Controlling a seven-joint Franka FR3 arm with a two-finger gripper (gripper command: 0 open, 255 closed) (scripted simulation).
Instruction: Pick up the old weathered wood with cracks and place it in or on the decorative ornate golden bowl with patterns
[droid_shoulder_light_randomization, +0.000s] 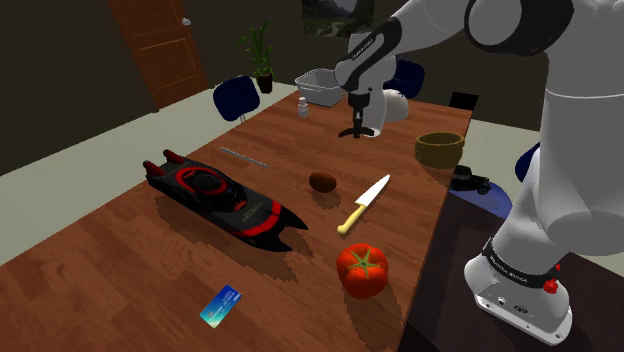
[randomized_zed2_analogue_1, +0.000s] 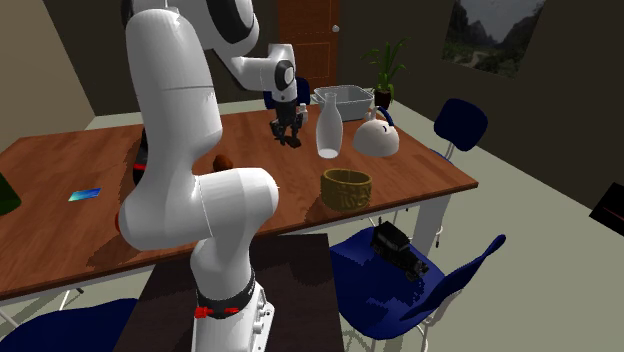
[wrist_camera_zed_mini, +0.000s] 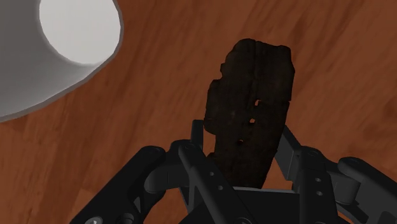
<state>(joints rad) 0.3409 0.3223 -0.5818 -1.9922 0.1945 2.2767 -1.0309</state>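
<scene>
A dark, cracked, pitted piece of wood lies flat on the table between my fingers, and my gripper is open around it. In the shoulder view the gripper hangs over the far part of the wooden table, with the wood at its tip on the tabletop. The ornate golden bowl sits empty near the table's edge, toward the shoulder view's right of the gripper. From the second exterior view the bowl lies nearer the camera than the gripper.
A white vase stands close beside the gripper, with a white teapot and a grey bin behind. A black-red boat, brown lump, knife, tomato and card lie nearer.
</scene>
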